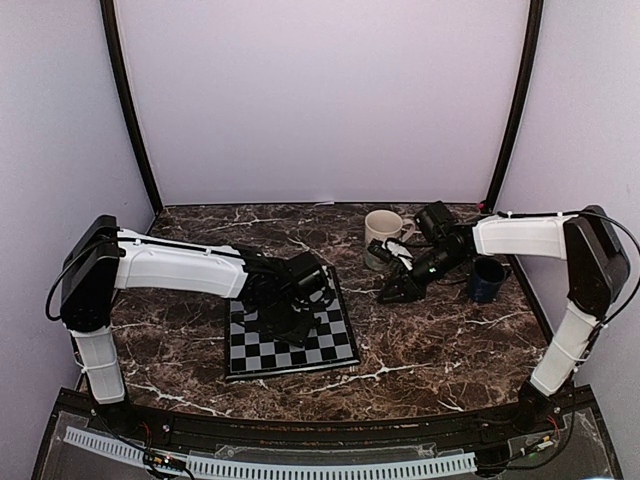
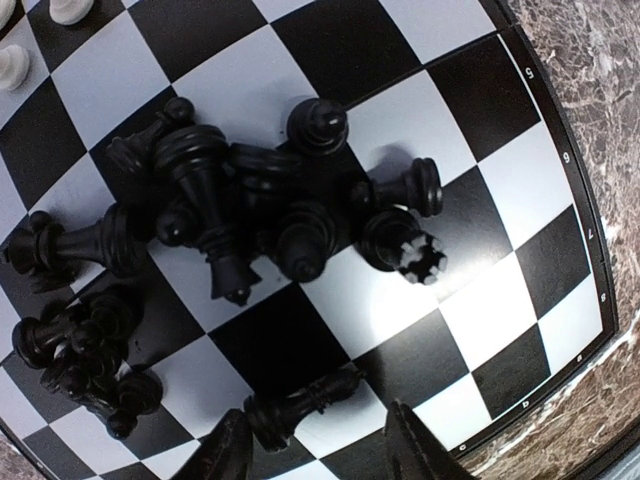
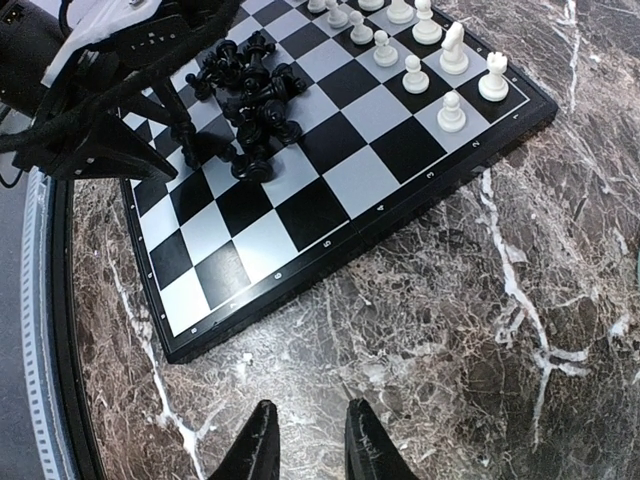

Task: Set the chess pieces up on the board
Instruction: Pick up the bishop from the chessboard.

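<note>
The board (image 1: 300,352) lies on the marble in front of the left arm. Several black chess pieces (image 2: 230,210) lie heaped on its middle squares, most toppled; the heap also shows in the right wrist view (image 3: 245,95). White pieces (image 3: 415,45) stand upright in rows at one edge. My left gripper (image 2: 320,455) hovers low over the board, open, its fingers on either side of one black piece (image 2: 300,405) lying on its side, close to the left finger. My right gripper (image 3: 310,445) is open and empty above the bare marble beside the board's edge.
A cream mug (image 1: 382,228) and a dark blue mug (image 1: 488,280) stand on the tabletop at the back right, near the right arm. The left arm (image 3: 100,90) reaches over the board's black-piece side. White walls enclose the table.
</note>
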{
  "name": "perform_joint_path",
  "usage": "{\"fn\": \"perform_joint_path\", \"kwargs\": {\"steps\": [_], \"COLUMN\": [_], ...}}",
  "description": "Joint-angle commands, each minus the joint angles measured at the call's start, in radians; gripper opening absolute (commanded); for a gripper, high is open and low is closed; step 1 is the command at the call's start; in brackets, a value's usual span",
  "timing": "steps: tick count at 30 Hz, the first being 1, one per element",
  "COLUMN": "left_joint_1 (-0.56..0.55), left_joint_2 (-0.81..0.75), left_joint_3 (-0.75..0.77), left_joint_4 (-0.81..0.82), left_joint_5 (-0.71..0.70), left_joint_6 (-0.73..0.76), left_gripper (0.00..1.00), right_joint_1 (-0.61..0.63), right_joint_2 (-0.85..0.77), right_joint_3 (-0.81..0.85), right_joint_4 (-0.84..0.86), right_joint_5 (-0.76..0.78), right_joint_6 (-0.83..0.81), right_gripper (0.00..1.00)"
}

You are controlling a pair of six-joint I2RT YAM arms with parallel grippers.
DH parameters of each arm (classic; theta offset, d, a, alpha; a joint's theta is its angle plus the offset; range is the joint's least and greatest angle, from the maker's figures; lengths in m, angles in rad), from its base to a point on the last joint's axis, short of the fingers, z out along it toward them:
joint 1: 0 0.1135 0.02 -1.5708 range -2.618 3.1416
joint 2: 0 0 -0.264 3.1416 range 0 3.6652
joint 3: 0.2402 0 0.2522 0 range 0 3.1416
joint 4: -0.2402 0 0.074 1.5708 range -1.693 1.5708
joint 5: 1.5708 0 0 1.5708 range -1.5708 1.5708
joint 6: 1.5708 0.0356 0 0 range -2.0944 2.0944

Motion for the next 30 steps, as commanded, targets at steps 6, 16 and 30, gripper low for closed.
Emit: {"fn": "perform_joint_path", "kwargs": {"steps": [6, 16, 30], "left_joint_1": [-0.005, -0.003, 0.095], "left_joint_2": [0.001, -0.014, -0.011], "left_joint_3": [0.051, 0.038, 0.001], "left_joint_4": [-0.105, -0.042, -0.032], "left_joint_5": [-0.023, 0.049, 0.203], "left_joint_6": [0.182, 0.529, 0.712], "left_gripper": [0.51, 0.54, 0.49], "right_joint_1": [0.008, 0.014, 0.015], "right_joint_2": [0.024, 0.029, 0.042], "right_joint_3": [0.008, 0.013, 0.018], "right_joint_4": [-0.014, -0.026, -0.036], "right_joint_5": [-0.007, -0.008, -0.005], "right_joint_6": [-0.017, -0.023, -0.029], "right_gripper": [0.24, 0.24, 0.23]}}
